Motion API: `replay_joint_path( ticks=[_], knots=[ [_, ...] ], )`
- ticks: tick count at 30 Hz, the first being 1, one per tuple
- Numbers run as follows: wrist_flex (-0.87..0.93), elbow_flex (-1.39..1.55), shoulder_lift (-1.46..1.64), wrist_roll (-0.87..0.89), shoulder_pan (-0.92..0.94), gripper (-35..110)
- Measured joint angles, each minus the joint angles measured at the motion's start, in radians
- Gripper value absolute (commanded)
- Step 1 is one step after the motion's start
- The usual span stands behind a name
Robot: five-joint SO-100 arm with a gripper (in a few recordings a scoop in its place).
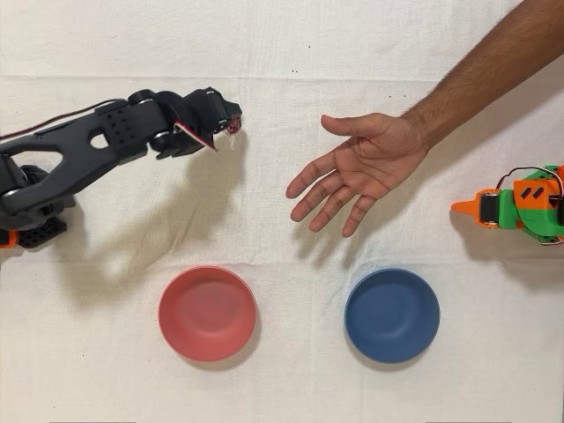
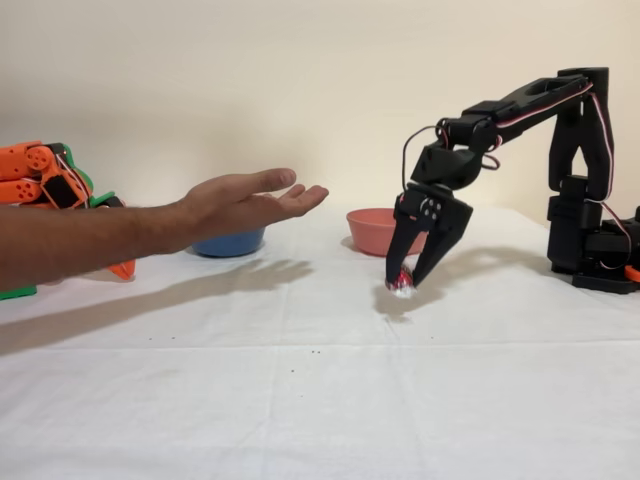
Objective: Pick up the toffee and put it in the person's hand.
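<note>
The toffee (image 1: 234, 128) (image 2: 400, 282) is a small dark red sweet in a clear wrapper, pinched between the fingertips of my black gripper (image 1: 231, 126) (image 2: 404, 281). The gripper points down and is shut on the toffee a little above the white cloth. The person's hand (image 1: 361, 167) (image 2: 250, 200) is held open, palm up, above the table. In the overhead view it lies to the right of my gripper with a clear gap between; in the fixed view it is to the left and higher.
A red bowl (image 1: 207, 313) (image 2: 375, 230) and a blue bowl (image 1: 391, 315) (image 2: 228, 243) stand on the white cloth. The idle orange arm (image 1: 520, 207) (image 2: 50, 180) sits at the far side, behind the person's forearm.
</note>
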Motion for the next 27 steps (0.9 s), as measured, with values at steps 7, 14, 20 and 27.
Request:
replay_joint_path(
  ticks=[7,14,20,27],
  knots=[
    [0.067,-0.020,0.127,-0.037,0.067,8],
    [0.120,-0.135,0.172,-0.054,0.137,8],
    [0.150,-0.296,0.161,-0.054,0.179,8],
    [0.149,-0.439,0.075,-0.086,0.206,7]
  ],
)
